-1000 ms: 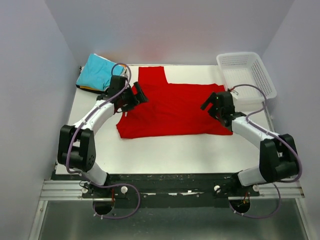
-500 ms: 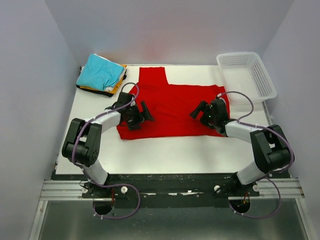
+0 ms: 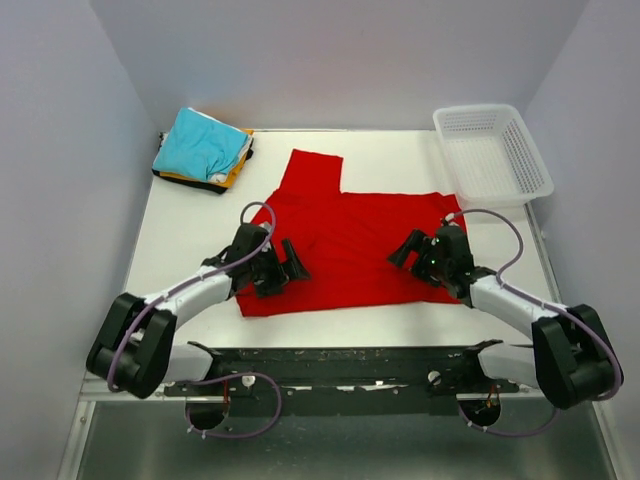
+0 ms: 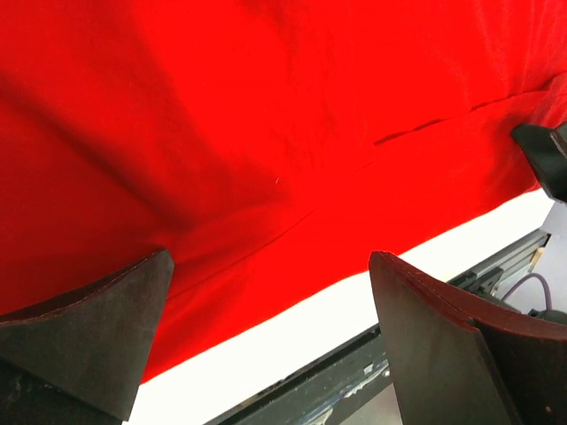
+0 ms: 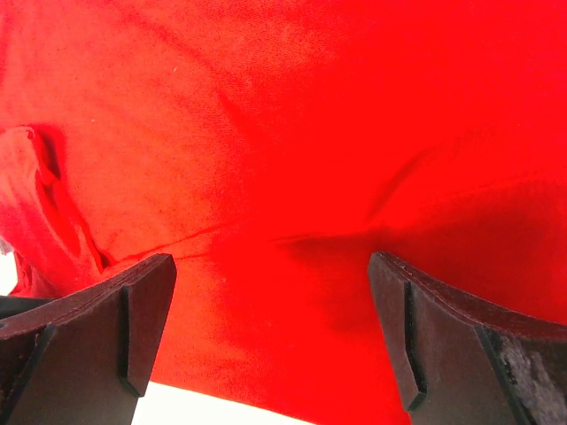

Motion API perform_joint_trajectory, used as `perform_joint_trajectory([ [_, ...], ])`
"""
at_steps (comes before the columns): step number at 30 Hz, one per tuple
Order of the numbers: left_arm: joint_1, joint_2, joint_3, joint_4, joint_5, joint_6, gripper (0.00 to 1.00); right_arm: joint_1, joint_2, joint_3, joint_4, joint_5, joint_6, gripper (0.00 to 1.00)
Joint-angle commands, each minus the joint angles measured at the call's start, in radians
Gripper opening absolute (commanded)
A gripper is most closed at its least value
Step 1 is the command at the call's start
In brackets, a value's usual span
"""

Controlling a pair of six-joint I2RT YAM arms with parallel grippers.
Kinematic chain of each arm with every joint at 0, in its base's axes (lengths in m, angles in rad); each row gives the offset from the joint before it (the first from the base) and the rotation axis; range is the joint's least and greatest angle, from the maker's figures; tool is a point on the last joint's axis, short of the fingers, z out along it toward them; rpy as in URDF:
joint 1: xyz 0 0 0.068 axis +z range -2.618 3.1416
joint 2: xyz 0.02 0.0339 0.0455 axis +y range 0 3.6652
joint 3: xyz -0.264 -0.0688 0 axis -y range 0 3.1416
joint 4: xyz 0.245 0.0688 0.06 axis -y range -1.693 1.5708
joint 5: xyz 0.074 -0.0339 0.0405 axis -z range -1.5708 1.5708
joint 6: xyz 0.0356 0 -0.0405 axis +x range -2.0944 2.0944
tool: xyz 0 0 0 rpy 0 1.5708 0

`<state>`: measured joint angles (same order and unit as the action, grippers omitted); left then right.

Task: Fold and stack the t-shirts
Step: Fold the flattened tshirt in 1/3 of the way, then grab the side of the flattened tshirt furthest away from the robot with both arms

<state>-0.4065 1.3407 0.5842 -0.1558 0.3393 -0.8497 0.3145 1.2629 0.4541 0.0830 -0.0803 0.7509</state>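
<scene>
The bright red t-shirt [image 3: 345, 225] lies spread flat on the white table [image 3: 190, 230], one sleeve pointing to the far side. My left gripper [image 3: 290, 268] is open and low over its near-left part. My right gripper [image 3: 405, 258] is open and low over its near-right part. In the left wrist view the gripper [image 4: 266, 345] spans the shirt's [image 4: 266, 133] near hem and bare table. In the right wrist view the gripper [image 5: 270, 336] stands wide over the red cloth [image 5: 292, 133], with a bunched fold at the left. A folded stack with turquoise on top [image 3: 200, 145] sits at the far left.
The white mesh basket [image 3: 480, 110] stands at the far right corner. Yellow-orange [image 3: 235, 170] and black [image 3: 185, 180] edges show under the turquoise shirt in the stack. The black frame rail [image 3: 350, 355] runs along the table's near edge.
Both grippers have drawn back toward the near edge, still open. The red shirt has slid with them, its near hem now close to the table's front.
</scene>
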Motion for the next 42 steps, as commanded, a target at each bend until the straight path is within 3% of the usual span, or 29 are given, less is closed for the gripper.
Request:
perform_joint_trajectory([
  [1, -0.071, -0.121, -0.153, -0.203, -0.137, -0.109, 0.98, -0.001, -0.104, -0.074, -0.265, -0.021, -0.005, 1.0],
  [7, -0.176, -0.352, -0.206, -0.38, -0.237, -0.225, 0.99, 0.0, -0.269, -0.081, -0.439, -0.033, -0.005, 1.0],
  [13, -0.223, -0.556, -0.234, -0.424, -0.278, -0.293, 0.99, 0.0, -0.355, -0.048, -0.496, -0.044, -0.035, 1.0],
  [20, -0.245, -0.654, -0.062, -0.447, -0.422, -0.139, 0.99, -0.001, -0.407, 0.111, -0.459, 0.161, -0.093, 1.0],
  [24, -0.194, -0.479, 0.104, -0.322, -0.473, -0.037, 0.98, 0.0, -0.4, 0.135, -0.265, 0.241, -0.039, 1.0],
  [28, -0.046, -0.183, 0.341, -0.197, -0.34, 0.093, 0.98, 0.0, -0.353, 0.092, -0.093, 0.233, 0.002, 1.0],
  [32, 0.026, 0.159, 0.69, -0.277, -0.332, 0.192, 0.99, -0.001, -0.282, 0.13, -0.093, 0.243, -0.002, 1.0],
  [42, 0.109, 0.75, 1.378, -0.409, -0.366, 0.235, 0.99, -0.002, -0.185, 0.112, -0.093, 0.287, -0.021, 1.0],
])
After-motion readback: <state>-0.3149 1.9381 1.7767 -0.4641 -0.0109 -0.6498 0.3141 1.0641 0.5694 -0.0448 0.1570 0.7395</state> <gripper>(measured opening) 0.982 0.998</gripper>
